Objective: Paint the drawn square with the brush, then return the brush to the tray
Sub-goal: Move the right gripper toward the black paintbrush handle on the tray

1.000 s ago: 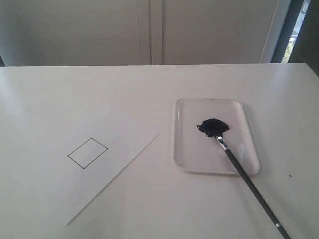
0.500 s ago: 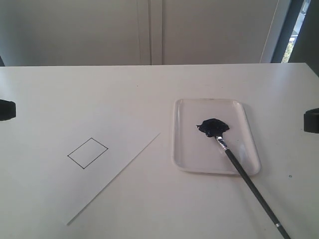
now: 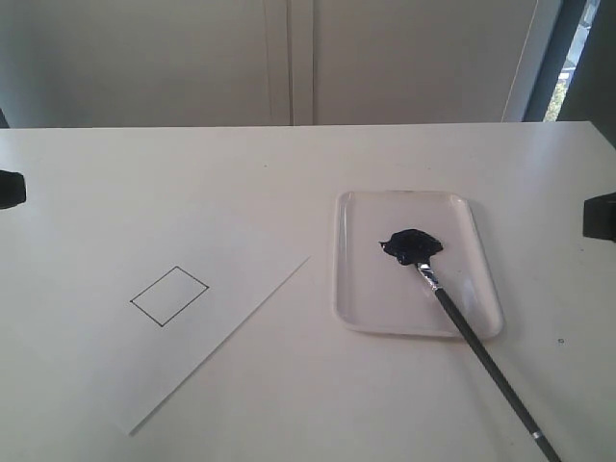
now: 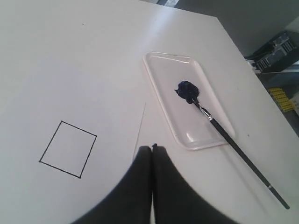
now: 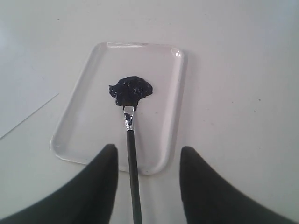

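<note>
The drawn square (image 3: 169, 295) (image 4: 68, 149) is a thin black unpainted outline on the paper. The brush (image 3: 481, 351) (image 4: 233, 144) (image 5: 133, 163) lies with its bristles in the dark paint blob (image 3: 412, 245) (image 5: 131, 89). Its handle crosses the rim of the white tray (image 3: 371, 279) (image 4: 173, 93) (image 5: 88, 116) onto the table. My right gripper (image 5: 148, 149) is part open and held high on the right, with the handle well beyond its fingers. My left gripper (image 4: 152, 148) is shut and empty, held high on the left.
The square is drawn on a white paper sheet (image 3: 115, 318) on the left of the white table (image 3: 289, 164). Dark arm parts show at the left edge (image 3: 10, 188) and the right edge (image 3: 602, 217). A wall stands behind the table.
Dark arm parts have come into view at both side edges of the exterior view and then shifted slightly upward. Brush, tray and paper have not moved.
</note>
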You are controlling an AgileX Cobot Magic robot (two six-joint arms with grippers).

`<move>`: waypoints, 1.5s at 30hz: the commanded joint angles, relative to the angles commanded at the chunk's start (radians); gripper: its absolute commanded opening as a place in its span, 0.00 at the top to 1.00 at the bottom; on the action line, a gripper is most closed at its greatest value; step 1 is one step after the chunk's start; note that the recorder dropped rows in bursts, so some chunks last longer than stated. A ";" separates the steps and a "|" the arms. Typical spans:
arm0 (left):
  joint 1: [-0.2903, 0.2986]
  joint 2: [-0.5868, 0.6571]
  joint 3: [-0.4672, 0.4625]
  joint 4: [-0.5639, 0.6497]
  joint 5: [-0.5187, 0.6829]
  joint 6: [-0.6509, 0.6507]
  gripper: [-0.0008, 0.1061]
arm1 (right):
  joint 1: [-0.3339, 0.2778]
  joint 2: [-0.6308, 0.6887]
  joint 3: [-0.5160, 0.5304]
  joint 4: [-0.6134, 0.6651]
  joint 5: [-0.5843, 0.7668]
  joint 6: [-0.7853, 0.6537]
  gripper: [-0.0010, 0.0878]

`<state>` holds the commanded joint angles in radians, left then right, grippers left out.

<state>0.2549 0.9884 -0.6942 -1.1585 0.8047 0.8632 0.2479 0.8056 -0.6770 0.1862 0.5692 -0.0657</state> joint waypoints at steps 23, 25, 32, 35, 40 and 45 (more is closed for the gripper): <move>0.000 0.002 0.066 0.188 -0.100 0.008 0.99 | 0.000 0.327 0.000 0.059 0.110 -0.171 0.99; 0.000 0.002 0.070 0.231 -0.106 0.008 0.99 | 0.000 0.327 0.000 0.069 0.098 -0.171 0.99; 0.000 0.049 0.070 0.255 -0.103 0.015 0.54 | 0.000 0.327 0.000 0.091 0.169 -0.225 0.59; 0.000 0.083 0.070 0.244 -0.099 -0.037 0.42 | 0.000 0.337 0.000 0.097 0.193 -0.246 0.43; -0.008 0.127 0.070 0.243 -0.046 0.046 0.56 | 0.000 0.442 0.002 0.108 0.191 -0.246 0.45; -0.090 0.129 0.070 0.359 -0.115 0.021 0.55 | 0.001 0.549 0.003 0.119 0.193 -0.246 0.45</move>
<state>0.1644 1.1172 -0.6241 -0.7995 0.6893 0.8844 0.2494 1.3550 -0.6735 0.3053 0.7624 -0.3113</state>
